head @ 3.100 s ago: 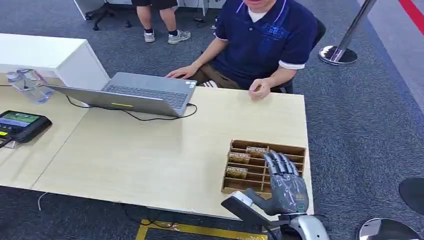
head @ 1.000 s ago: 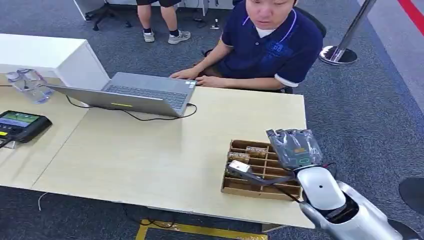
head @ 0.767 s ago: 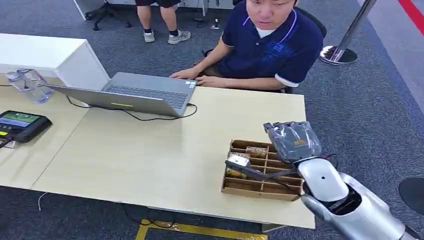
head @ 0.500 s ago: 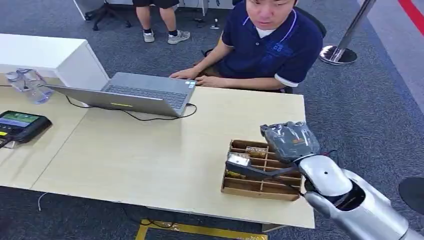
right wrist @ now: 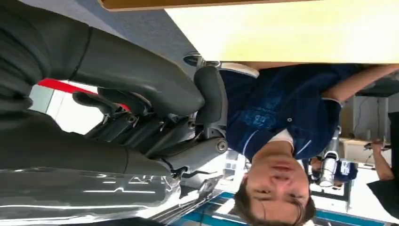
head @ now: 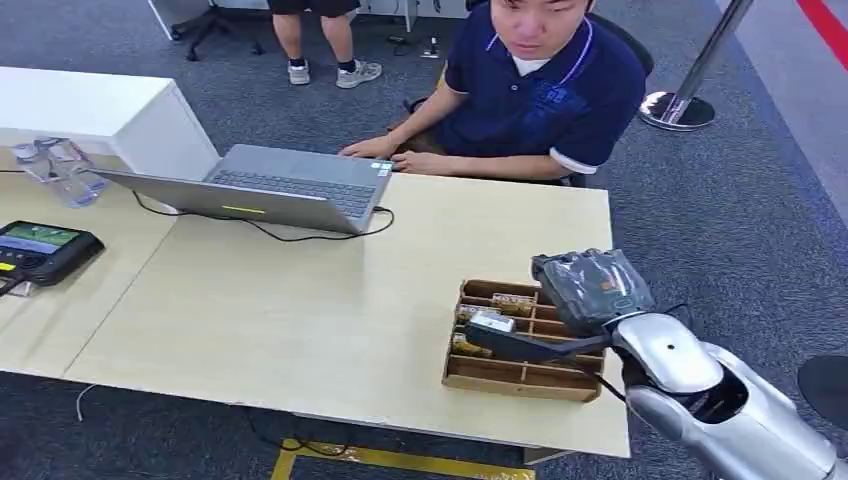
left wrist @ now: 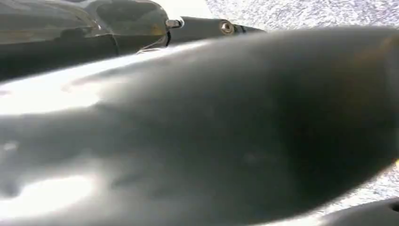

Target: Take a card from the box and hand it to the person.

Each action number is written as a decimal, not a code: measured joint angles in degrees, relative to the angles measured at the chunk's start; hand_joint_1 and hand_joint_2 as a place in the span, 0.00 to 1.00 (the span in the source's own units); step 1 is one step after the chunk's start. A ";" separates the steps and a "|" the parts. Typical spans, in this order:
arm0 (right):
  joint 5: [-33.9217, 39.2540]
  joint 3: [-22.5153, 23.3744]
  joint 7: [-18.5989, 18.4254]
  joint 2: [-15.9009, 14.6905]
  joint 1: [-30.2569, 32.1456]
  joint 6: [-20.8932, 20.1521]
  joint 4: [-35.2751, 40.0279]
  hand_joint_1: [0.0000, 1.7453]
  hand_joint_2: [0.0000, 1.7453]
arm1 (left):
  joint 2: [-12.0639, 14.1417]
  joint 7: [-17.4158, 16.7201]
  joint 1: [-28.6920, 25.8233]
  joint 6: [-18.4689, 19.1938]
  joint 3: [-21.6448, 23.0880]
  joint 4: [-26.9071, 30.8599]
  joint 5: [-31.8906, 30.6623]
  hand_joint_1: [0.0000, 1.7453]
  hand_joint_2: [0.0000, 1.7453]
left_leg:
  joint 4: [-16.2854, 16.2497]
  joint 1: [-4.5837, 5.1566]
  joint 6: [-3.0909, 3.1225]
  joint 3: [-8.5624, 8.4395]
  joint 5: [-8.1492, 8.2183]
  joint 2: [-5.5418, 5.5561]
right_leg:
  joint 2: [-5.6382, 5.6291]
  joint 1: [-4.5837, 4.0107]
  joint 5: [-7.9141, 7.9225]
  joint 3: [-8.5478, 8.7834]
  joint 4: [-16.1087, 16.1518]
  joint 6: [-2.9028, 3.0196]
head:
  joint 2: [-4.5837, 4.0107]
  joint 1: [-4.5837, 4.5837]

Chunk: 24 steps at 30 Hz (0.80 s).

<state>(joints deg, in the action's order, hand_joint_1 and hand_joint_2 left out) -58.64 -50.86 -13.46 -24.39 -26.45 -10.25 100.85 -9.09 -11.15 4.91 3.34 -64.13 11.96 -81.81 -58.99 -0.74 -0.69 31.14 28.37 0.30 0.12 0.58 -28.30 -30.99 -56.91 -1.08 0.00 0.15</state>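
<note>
One pale wooden desk carries the brown compartmented cardboard box near its right edge. The right hand has been lowered slightly since half a second ago and hangs over the box's far side, fingers curled down; whether anything is gripped cannot be told. Small printed cards stand in the compartments.
</note>
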 joint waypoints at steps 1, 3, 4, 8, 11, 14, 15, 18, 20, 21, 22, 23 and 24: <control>-0.11 0.15 0.04 -0.11 0.27 0.18 0.07 1.00 1.00 | 0.00 -0.02 0.01 -0.04 0.00 0.00 0.04 0.00 0.00 | 0.00 0.00 0.00 0.00 0.00 0.00 | -0.01 0.00 0.00 0.00 0.00 0.00 | 0.00 0.02; -0.55 0.65 0.09 -0.33 0.88 0.55 0.26 0.99 1.00 | 0.00 -0.02 0.02 -0.31 0.00 0.00 0.13 0.00 0.00 | 0.00 0.00 0.00 -0.01 0.00 0.00 | -0.01 0.00 0.00 0.00 0.00 0.00 | 0.00 0.00; -0.66 0.90 0.11 -0.35 1.09 0.61 0.33 0.98 1.00 | -0.02 -0.02 0.01 -0.44 0.00 0.00 0.22 0.00 0.00 | 0.00 0.00 0.00 0.00 0.00 -0.01 | -0.01 0.00 0.00 0.00 0.00 0.00 | 0.00 0.02; -0.57 1.22 0.37 -0.35 1.64 0.61 0.41 0.83 1.00 | -0.02 -0.13 0.01 -0.61 0.00 0.00 0.24 0.00 0.00 | 0.00 0.00 0.00 -0.01 0.00 -0.01 | -0.01 0.00 0.00 0.00 0.00 0.00 | 0.00 0.02; 0.50 1.22 1.03 -0.35 2.10 0.50 0.41 0.61 1.00 | -0.02 -0.24 0.02 -0.61 0.00 0.00 0.24 0.00 0.00 | 0.00 0.00 0.00 0.00 0.00 -0.01 | -0.01 0.00 0.00 0.00 0.00 0.00 | 0.00 0.02; 2.09 1.18 1.40 -0.35 2.68 0.65 0.33 0.60 1.00 | -0.02 -0.41 0.02 -0.61 0.00 0.00 0.24 0.00 0.00 | 0.00 0.00 0.00 0.00 0.00 -0.01 | -0.01 0.00 0.00 0.00 0.00 0.00 | 0.00 0.02; 2.58 1.18 1.46 -0.33 2.93 0.81 0.26 0.59 1.00 | -0.02 -0.50 0.02 -0.61 0.00 0.00 0.26 0.00 0.00 | 0.00 0.00 0.00 0.00 0.00 -0.01 | -0.01 0.00 0.00 0.00 0.00 0.00 | 0.00 0.02; 3.45 1.14 1.46 -0.31 4.51 1.98 -0.13 0.57 1.00 | -0.02 -0.52 0.02 -0.61 0.00 0.00 0.42 0.00 0.00 | 0.00 0.00 0.00 0.01 0.00 0.00 | 0.00 0.00 0.00 0.00 0.00 0.00 | 0.00 0.02; 3.63 1.12 1.38 -0.26 5.81 2.84 -0.33 0.61 1.00 | -0.02 -0.54 0.02 -0.61 0.00 0.00 0.44 0.00 0.00 | 0.00 0.00 0.00 0.02 0.00 0.00 | 0.01 0.00 0.00 0.00 0.00 0.00 | 0.00 0.02; 3.63 1.12 1.29 -0.18 6.48 3.28 -0.42 0.68 1.00 | -0.02 -0.55 0.02 -0.63 0.00 0.00 0.48 0.00 0.00 | 0.00 0.00 0.00 0.02 0.00 0.00 | 0.01 0.00 0.00 0.00 0.00 0.00 | 0.00 0.02; 3.60 1.14 1.27 0.15 7.15 3.69 -0.50 0.71 1.00 | -0.07 -0.57 0.02 -0.68 0.00 0.00 0.52 0.00 0.00 | 0.00 0.00 0.00 0.02 0.00 0.00 | 0.00 0.00 0.00 0.00 0.00 0.00 | 0.00 0.00; 3.49 1.14 1.20 0.37 7.79 4.04 -0.57 0.76 1.00 | -0.11 -0.59 0.02 -0.79 -0.02 0.00 0.57 0.00 0.00 | 0.00 0.00 0.00 0.02 0.00 0.00 | 0.00 0.00 0.00 0.00 0.00 0.00 | 0.00 0.02; 3.25 1.14 1.09 0.70 8.38 4.26 -0.63 0.79 1.00 | -0.13 -0.63 0.02 -0.85 -0.02 0.00 0.57 0.00 0.00 | 0.01 0.00 0.00 0.02 0.00 0.00 | 0.00 0.00 0.00 0.00 0.00 0.00 | 0.00 0.02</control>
<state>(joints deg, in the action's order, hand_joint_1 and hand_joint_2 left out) -55.39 -49.72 -12.37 -23.69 -18.07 -5.99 100.21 -9.22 -11.78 4.93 2.49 -64.15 11.96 -81.24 -58.99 -0.74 -0.69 31.16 28.37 0.30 0.12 0.57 -28.30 -30.99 -56.91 -1.08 0.00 0.17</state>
